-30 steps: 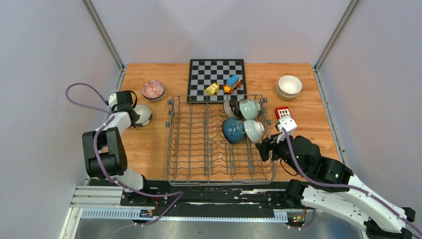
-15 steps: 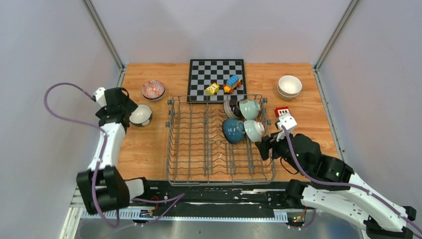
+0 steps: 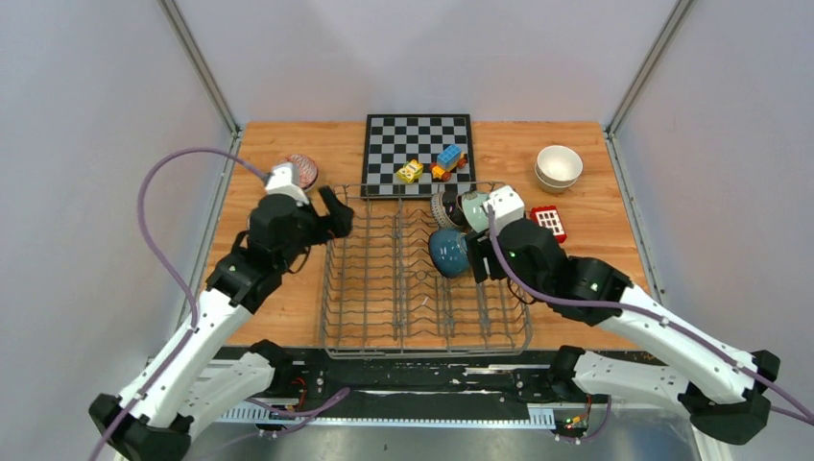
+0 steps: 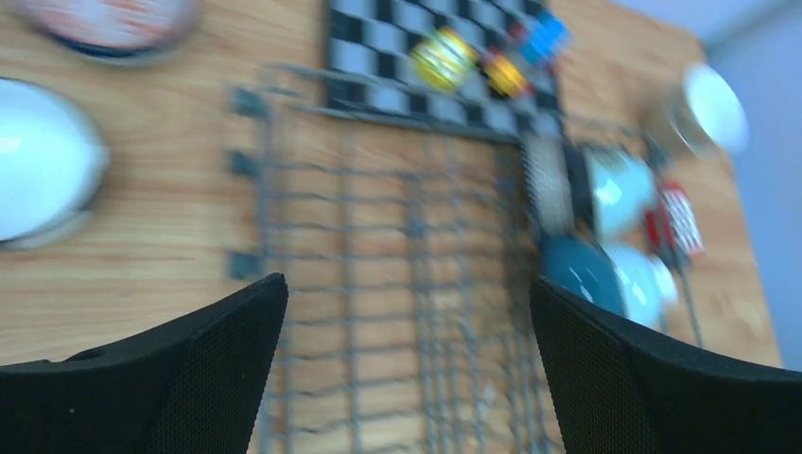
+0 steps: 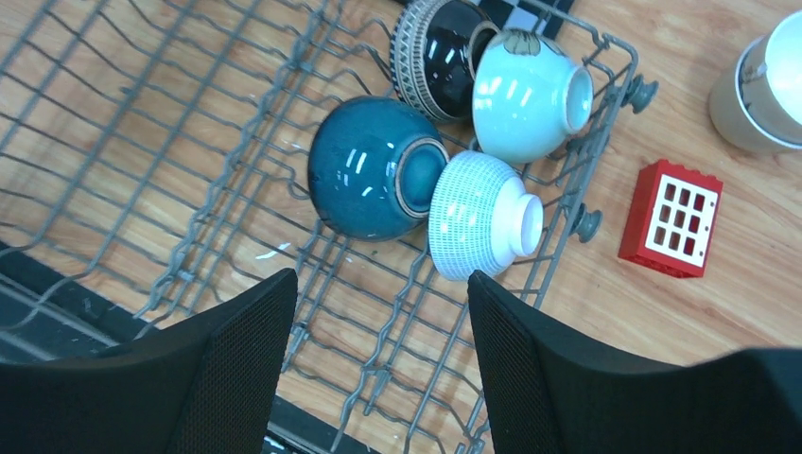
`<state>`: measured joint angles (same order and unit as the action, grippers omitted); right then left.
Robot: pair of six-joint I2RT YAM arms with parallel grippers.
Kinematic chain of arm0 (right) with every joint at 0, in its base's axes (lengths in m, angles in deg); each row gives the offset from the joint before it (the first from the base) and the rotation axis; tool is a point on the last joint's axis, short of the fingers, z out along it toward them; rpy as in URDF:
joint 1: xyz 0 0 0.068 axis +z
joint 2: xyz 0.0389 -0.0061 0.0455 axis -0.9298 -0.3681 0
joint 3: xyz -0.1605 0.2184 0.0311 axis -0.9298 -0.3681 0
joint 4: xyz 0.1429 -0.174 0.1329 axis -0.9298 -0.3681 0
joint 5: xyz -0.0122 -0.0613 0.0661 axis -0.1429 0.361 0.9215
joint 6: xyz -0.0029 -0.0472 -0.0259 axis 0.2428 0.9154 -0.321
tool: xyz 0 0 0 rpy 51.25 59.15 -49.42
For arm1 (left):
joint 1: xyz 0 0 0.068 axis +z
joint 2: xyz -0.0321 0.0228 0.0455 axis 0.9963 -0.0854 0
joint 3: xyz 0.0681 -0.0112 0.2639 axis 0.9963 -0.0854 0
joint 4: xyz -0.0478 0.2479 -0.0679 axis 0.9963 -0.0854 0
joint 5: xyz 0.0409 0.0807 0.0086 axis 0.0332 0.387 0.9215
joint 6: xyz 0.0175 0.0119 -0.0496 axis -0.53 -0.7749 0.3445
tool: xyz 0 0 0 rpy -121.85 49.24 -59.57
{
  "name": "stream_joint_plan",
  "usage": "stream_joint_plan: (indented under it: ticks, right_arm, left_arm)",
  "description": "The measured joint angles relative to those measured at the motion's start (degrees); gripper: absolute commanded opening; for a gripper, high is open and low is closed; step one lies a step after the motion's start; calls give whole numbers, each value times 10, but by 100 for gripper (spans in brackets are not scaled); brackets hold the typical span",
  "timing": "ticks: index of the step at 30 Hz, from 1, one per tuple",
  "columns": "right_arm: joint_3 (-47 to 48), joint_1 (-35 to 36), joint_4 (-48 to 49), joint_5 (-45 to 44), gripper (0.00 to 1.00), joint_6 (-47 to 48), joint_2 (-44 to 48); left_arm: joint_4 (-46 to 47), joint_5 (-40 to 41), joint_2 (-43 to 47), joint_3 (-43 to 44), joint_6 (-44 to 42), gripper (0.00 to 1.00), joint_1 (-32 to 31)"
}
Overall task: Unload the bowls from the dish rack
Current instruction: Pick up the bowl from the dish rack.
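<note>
Four bowls sit on their sides in the dish rack (image 3: 384,288), bunched in its 1 o'clock corner as seen from above: a dark teal bowl (image 5: 374,180), a blue-and-white patterned bowl (image 5: 478,216) touching it at its 3 o'clock, a pale mint bowl (image 5: 525,95) and a dark ribbed bowl (image 5: 435,57) behind them. Other bowls stand out on the table (image 3: 614,230): a cream stack (image 3: 559,165) at the rack's 2 o'clock, and a red-patterned bowl (image 3: 302,168) at its 10 o'clock. The step in hand looks like the reach for the next bowl. The right gripper (image 5: 378,369) hovers over the teal and patterned pair with jaws apart and nothing between them. The left gripper (image 4: 407,378) is spread wide and empty near the rack's 10 o'clock corner. The next move probably calls for the right arm to drop, close on one rim and lift it clear of the tines without knocking its neighbour. The right wrist view shows the patterned bowl and a red block (image 5: 670,218) just outside the rack, whereas from above the arm covers that bowl. The blurred left wrist view shows a white bowl (image 4: 38,175) on the wood that the top view hides under the left arm.
</note>
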<state>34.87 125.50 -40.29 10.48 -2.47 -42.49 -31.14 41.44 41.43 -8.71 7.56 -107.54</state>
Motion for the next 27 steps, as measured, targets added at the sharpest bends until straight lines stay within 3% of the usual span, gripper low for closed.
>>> stream_joint_plan:
  ticks: [4, 9, 18, 27]
  right_arm:
    - [-5, -28, 6, 7, 69, -15, -35]
    - [-40, -110, 45, 86, 69, -52, -23]
    - [-105, -181, 133, 208, 67, -104, -39]
    - [-142, -236, 205, 267, 57, -146, -79]
  left_arm:
    - [32, -22, -3, -19, 23, 98, -144]
    - [118, -75, -48, -57, 61, 98, -237]
    - [321, -153, -166, -120, 145, 94, -250]
    - [409, -163, -258, -132, 194, 81, -246]
